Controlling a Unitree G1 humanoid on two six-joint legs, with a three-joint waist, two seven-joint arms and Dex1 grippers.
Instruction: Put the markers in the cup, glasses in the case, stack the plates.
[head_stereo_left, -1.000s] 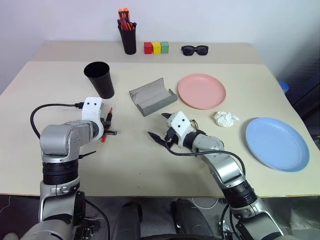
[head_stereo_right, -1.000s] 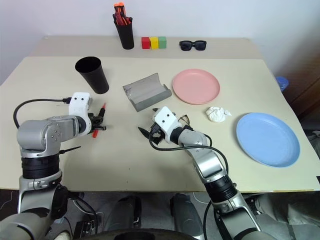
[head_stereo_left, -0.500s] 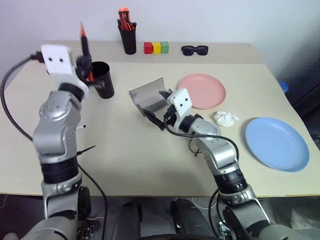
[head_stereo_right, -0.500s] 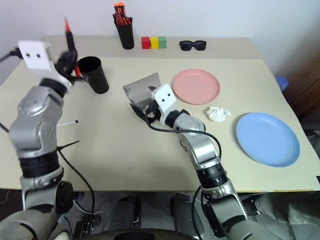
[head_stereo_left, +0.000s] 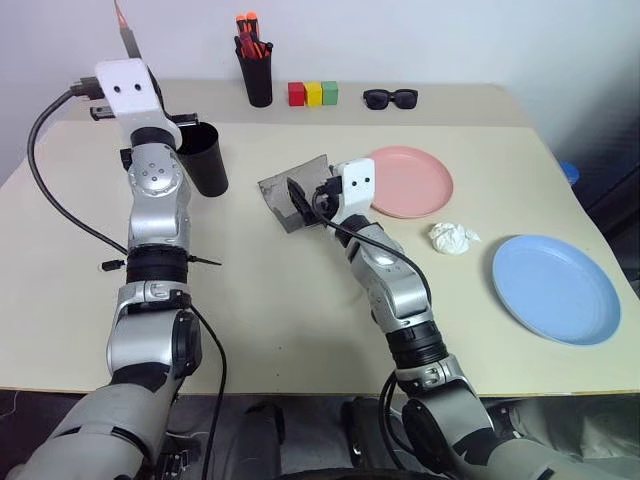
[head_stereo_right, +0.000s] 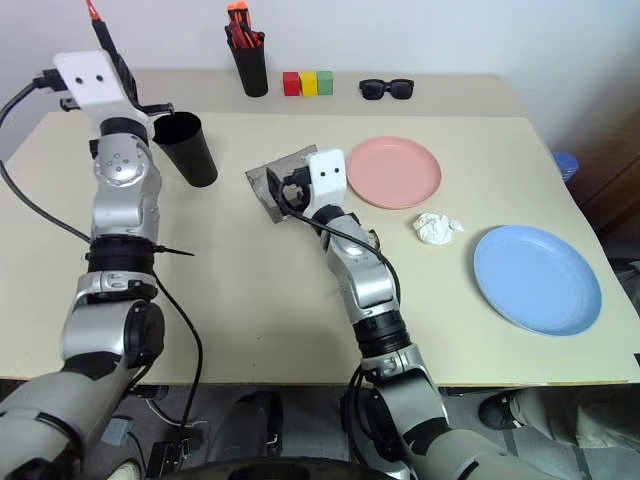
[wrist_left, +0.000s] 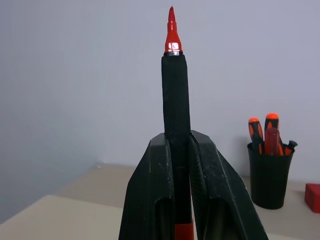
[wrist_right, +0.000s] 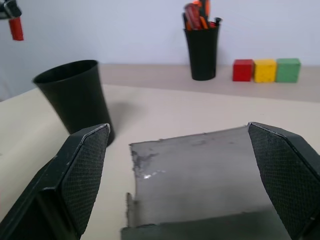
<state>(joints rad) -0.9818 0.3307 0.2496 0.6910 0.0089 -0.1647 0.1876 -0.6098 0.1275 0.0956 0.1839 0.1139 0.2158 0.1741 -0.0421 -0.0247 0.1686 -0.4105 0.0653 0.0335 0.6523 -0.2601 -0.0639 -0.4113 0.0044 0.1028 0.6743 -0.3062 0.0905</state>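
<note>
I'm clenching the left gripper (wrist_left: 181, 150) mid-barrel on the light, stiff, slippery red marker (wrist_left: 174, 90) above the cup (head_stereo_left: 199, 158); right gripper (wrist_right: 180, 180) splayed.

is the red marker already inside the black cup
No, the left gripper holds the red marker upright, clamped between its fingers, above the cup.

The left arm is raised high at about ten o'clock over the table, forearm upright, wrist tipped up so the left gripper (wrist_left: 179, 165) points upward, its two black fingers (wrist_left: 150, 200) pressed together on the red marker (wrist_left: 174, 90). The right arm reaches toward twelve o'clock at table centre, right gripper (wrist_right: 180, 165) near level, its fingers (wrist_right: 85, 170) spread wide with nothing between them
</note>
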